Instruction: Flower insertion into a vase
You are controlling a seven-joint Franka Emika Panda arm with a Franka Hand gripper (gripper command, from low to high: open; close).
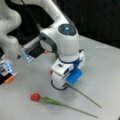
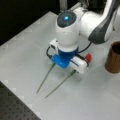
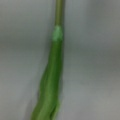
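Two flowers lie on the grey table. One flower (image 1: 53,101) lies free, with a red bud (image 1: 35,97), green leaves and a long stem toward a front view's right. My gripper (image 1: 60,83) (image 2: 67,63) hovers above the second flower (image 1: 85,96) (image 2: 60,84). Its stem sticks out from under the gripper, and its red bud (image 2: 88,57) (image 1: 51,72) peeks out on the far side. The wrist view is filled by a green stem and leaf (image 3: 53,82), with no fingers showing. The brown vase (image 2: 113,57) stands upright to the gripper's left, apart from it.
Small devices with blue and orange parts (image 1: 10,75) sit by the arm's base at a front view's left. A dark perforated board (image 2: 15,110) borders the table at a front view's bottom left. The free flower's stem (image 2: 45,78) runs beside the gripper.
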